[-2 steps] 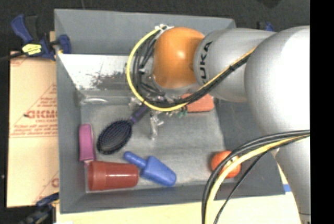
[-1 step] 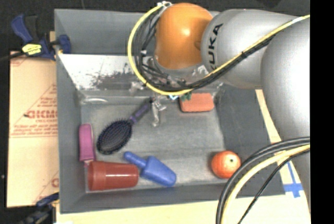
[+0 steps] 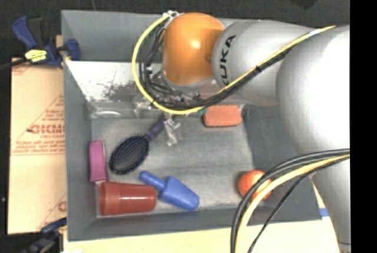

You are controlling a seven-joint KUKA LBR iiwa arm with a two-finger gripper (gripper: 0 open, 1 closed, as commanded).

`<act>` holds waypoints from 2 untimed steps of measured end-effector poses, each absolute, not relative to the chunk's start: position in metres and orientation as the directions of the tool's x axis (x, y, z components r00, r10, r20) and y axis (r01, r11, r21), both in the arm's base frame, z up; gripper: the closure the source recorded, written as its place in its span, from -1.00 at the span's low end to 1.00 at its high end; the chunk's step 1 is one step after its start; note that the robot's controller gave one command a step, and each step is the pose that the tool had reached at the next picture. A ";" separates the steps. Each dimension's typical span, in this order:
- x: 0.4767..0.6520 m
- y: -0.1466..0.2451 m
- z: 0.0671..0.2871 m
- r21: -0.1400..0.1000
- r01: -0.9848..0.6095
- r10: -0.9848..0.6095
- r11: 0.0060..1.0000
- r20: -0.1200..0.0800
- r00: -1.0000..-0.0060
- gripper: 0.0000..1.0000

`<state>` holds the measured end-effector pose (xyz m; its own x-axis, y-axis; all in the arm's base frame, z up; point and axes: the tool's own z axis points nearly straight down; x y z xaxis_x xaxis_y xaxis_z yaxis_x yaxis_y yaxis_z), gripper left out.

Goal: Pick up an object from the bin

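The tool [image 3: 170, 128] hangs over the purple handle of a dark, bristly oval hairbrush [image 3: 128, 154] in the bin's [image 3: 76, 145] middle. How open it is cannot be told. An orange rectangular block [image 3: 222, 116] lies just beside it.

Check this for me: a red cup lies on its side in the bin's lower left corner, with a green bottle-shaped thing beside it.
One thing is wrong: the bottle-shaped thing beside the red cup is blue, not green. The camera view shows it; the rest stands.
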<state>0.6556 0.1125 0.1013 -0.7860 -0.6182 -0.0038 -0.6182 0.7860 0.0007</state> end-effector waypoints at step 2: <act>0.656 0.118 0.072 -0.004 -0.870 -0.870 0.494 -0.010 -0.494 1.00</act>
